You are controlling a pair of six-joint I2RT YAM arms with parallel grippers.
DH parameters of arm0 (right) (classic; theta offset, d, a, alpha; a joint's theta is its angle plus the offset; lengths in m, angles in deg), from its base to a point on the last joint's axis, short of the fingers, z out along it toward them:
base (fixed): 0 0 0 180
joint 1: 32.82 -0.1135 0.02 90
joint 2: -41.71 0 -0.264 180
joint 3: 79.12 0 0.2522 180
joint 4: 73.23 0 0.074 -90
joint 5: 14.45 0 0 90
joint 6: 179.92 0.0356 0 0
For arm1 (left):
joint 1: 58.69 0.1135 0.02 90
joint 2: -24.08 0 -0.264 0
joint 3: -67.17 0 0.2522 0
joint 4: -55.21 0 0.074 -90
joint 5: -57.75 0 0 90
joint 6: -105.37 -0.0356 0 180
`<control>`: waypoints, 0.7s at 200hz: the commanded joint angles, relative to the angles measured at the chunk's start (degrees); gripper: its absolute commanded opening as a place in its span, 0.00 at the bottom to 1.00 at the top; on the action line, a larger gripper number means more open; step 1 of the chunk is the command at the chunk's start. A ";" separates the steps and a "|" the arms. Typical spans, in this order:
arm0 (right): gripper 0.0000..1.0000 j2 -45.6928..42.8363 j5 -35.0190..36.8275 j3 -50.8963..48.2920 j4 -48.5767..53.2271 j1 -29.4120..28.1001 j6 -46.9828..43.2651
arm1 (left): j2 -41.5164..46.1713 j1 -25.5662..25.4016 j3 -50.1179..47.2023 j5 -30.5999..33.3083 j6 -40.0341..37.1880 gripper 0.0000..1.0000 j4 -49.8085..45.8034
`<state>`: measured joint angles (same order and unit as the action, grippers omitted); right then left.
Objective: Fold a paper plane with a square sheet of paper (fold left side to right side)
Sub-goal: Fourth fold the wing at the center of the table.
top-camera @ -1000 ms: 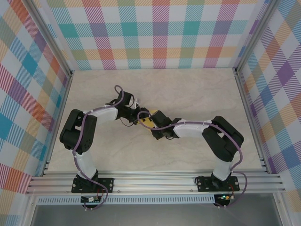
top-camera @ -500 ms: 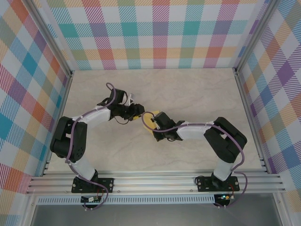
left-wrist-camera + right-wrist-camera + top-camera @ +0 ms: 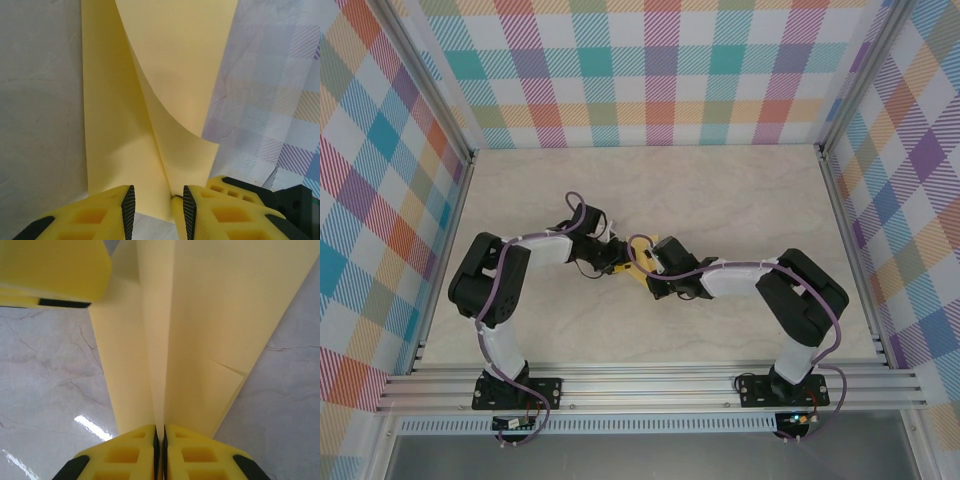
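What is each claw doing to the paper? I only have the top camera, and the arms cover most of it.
Observer: The right claw is pinched shut on the paper, with a folded edge running straight into its grip.
Operator: And the left one?
Observer: The left claw is partly closed, with the paper's near edge in its gap.
Operator: Is the sheet lying flat?
Observer: No. The left wrist view shows its upper layer curling up off the lower one.
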<state>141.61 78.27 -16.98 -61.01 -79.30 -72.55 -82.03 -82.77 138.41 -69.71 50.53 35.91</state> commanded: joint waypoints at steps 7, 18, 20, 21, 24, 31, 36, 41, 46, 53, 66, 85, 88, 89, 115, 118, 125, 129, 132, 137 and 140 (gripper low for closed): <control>0.11 -0.37 -2.10 -1.59 0.84 0.01 0.48 | -2.64 -1.48 3.04 -0.25 0.40 0.32 0.88; 0.11 -0.21 -2.26 -1.62 0.77 0.05 0.47 | -3.33 -1.75 3.74 -0.25 0.35 0.32 0.86; 0.11 -0.22 -2.34 -1.58 0.75 0.00 0.48 | -3.45 -1.76 3.77 -0.25 0.39 0.33 0.81; 0.11 -0.23 -2.40 -1.60 0.71 0.04 0.48 | -3.52 -1.76 3.82 -0.21 0.37 0.32 0.85; 0.11 -0.20 -2.49 -1.64 0.62 0.07 0.40 | -3.74 -1.84 3.93 -0.25 0.43 0.32 0.86; 0.11 -0.11 -2.69 -1.65 0.50 0.07 0.38 | -4.11 -1.99 4.21 -0.25 0.49 0.33 0.89; 0.11 -0.06 -2.70 -1.71 0.44 0.11 0.47 | -4.42 -2.10 4.42 -0.34 0.49 0.33 0.88; 0.11 0.01 -2.84 -1.78 0.33 0.20 0.46 | -4.66 -2.19 4.60 -0.34 0.57 0.33 0.91; 0.11 -0.01 -3.13 -1.88 0.16 0.31 0.46 | -4.81 -2.29 4.66 -0.28 0.48 0.33 0.95; 0.11 0.05 -3.28 -1.95 0.15 0.42 0.61 | -5.05 -2.38 4.80 -0.34 0.44 0.32 0.88; 0.12 0.11 -4.15 -2.10 -0.17 0.76 0.58 | -5.34 -2.45 4.93 -0.26 0.37 0.33 0.85; 0.16 0.12 -4.93 -2.27 -0.65 1.10 0.56 | -5.93 -2.52 5.13 -0.34 0.40 0.33 0.84; 0.16 0.02 -5.07 -2.32 -0.66 1.17 0.56 | -5.94 -2.62 5.09 -0.34 0.38 0.33 0.87; 0.16 0.03 -5.13 -2.28 -0.66 1.19 0.56 | -5.95 -2.59 5.10 -0.34 0.36 0.33 0.87; 0.19 -0.49 -6.63 -2.50 -1.08 2.15 0.95 | -6.51 -2.73 5.19 -0.25 0.41 0.33 0.93; 0.20 -0.64 -6.97 -2.49 -1.16 2.36 0.95 | -6.56 -2.80 5.17 -0.25 0.40 0.33 0.94; 0.20 -0.83 -7.81 -2.46 -1.36 2.70 0.99 | -6.74 -2.77 5.15 -0.18 0.33 0.33 0.96; 0.21 -0.93 -8.15 -2.50 -1.36 2.90 1.07 | -6.89 -2.77 5.19 -0.10 0.32 0.33 0.97; 0.21 -1.00 -8.35 -2.36 -1.34 3.01 1.07 | -6.95 -2.81 5.19 -0.15 0.35 0.33 1.01; 0.22 -1.02 -8.69 -2.40 -1.34 3.21 1.06 | -7.02 -2.82 5.19 -0.16 0.37 0.33 1.03; 0.22 -1.10 -8.96 -2.36 -1.42 3.28 1.08 | -7.01 -2.82 5.19 -0.17 0.42 0.33 1.04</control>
<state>141.39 72.76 -18.11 -63.28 -76.98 -72.27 -87.25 -84.78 142.47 -69.73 50.57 36.54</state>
